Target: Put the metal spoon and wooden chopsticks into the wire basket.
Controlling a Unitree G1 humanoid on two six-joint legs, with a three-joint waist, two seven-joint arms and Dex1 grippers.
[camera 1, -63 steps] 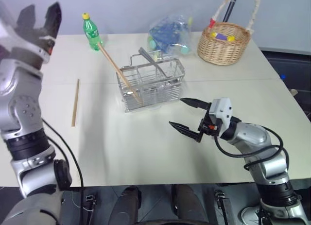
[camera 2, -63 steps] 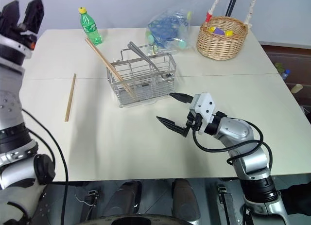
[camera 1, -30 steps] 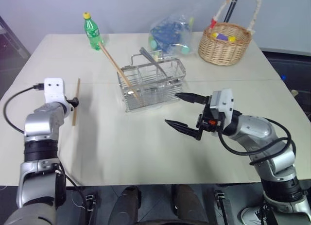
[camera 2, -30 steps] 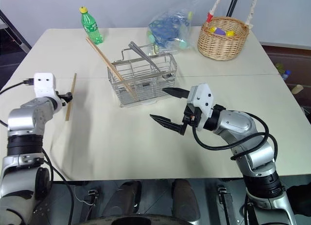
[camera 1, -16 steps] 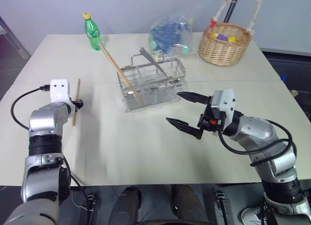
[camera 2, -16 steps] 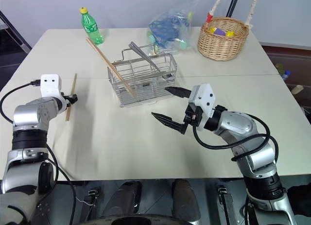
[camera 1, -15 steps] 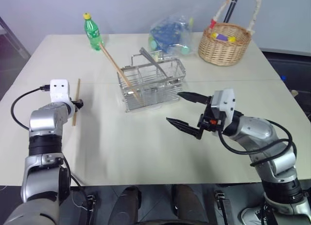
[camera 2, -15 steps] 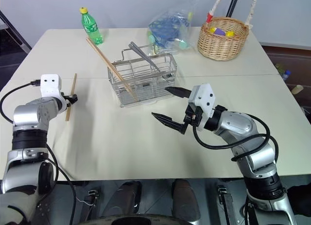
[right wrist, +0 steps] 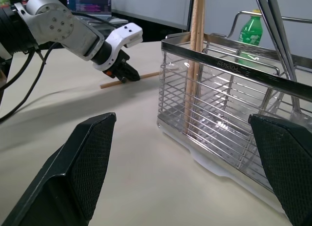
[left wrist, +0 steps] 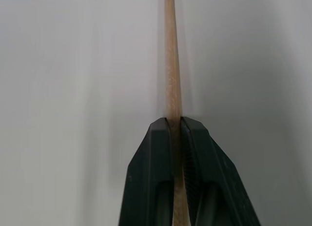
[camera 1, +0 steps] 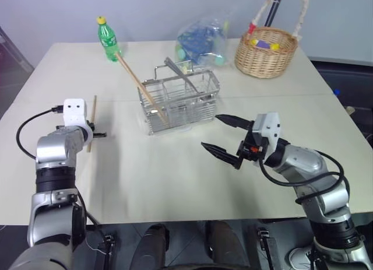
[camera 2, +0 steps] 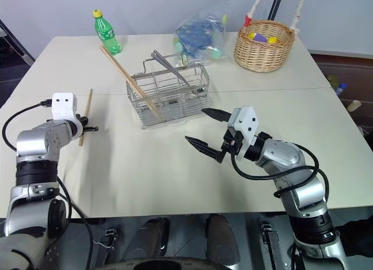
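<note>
Wooden chopstick (left wrist: 169, 65) flat on table (camera 1: 175, 176), pinched between closed fingers of left gripper (left wrist: 176, 126) — well left of wire basket (camera 1: 180, 104). Second chopstick (camera 1: 139, 83) leaning in basket's left compartment; metal spoon (camera 1: 185, 77) propped in right compartment. Right gripper (camera 1: 223, 137) spread wide, holding nothing — hovering just in front of basket.

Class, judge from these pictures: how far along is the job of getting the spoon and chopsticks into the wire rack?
Done: the metal spoon and one chopstick stand in the wire basket. In hand: the left pincer is shut on the second chopstick, which lies on the table. Left: lifting it into the basket. The right pincer waits open.
</note>
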